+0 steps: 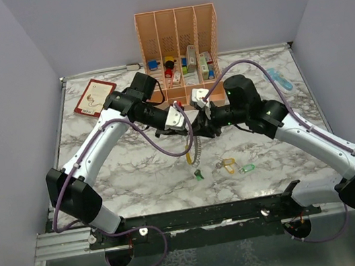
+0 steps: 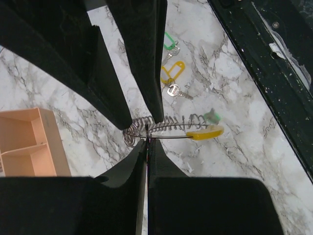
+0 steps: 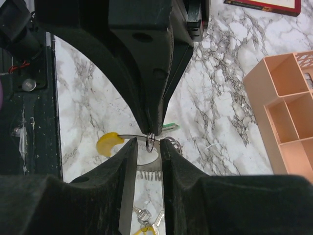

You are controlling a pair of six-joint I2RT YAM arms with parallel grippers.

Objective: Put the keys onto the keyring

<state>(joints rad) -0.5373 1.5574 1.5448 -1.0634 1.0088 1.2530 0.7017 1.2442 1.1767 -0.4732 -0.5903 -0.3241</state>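
Keyring: thin silver wire loop with coiled spring stretch.

A peach compartmented organizer stands at the back of the white marble counter, small coloured blocks in its front bins; a red-bordered card lies rear left, a pale blue object rear right

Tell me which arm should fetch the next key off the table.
Right, probably. The left gripper is shut on the keyring and is needed to hold it. The right gripper has its jaws apart with nothing clamped, and the loose keys lie nearer its side.
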